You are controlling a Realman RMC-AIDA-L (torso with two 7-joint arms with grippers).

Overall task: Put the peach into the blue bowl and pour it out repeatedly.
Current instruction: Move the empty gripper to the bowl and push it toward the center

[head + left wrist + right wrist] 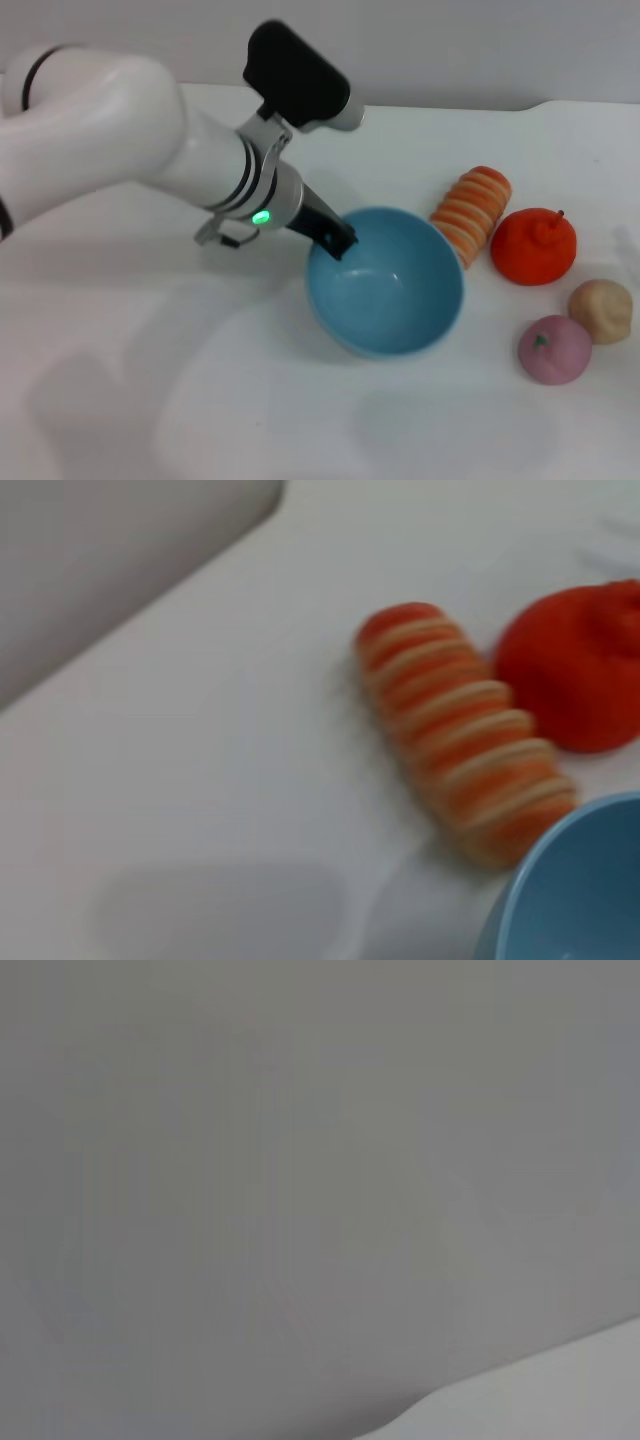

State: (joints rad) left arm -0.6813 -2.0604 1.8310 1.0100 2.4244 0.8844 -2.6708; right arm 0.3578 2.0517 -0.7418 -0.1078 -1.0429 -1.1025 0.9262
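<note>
The blue bowl (pixel 388 296) stands upright on the white table (pixel 150 400), and nothing lies inside it. The left gripper (pixel 335 238) sits at the bowl's rim on the side toward the robot's left, its dark fingers (pixel 328 230) reaching the edge and apparently pinching the bowl's wall; how firmly they press together I cannot tell for sure, since only 1 dark tip shows clearly. A green light glows on the wrist just behind it.

The peach (pixel 554 349) rests on the table to the right of the bowl, near it but apart, on the side closer to the robot. A beige lump (pixel 601 310) touches or nearly touches the peach on its far right side. An orange fruit (pixel 533 246) lies beyond the bowl's right side, farther from the robot than the peach. A striped orange-and-cream roll (pixel 471 212) lies just beside the bowl's far right rim, between the bowl and the orange fruit.

The left wrist view shows the roll (pixel 463 763) close to the bowl's rim (pixel 560 880), with the orange fruit (pixel 575 670) next to it.

The right gripper appears in no view; its wrist camera shows only a plain grey surface and a white table edge at lower right.
</note>
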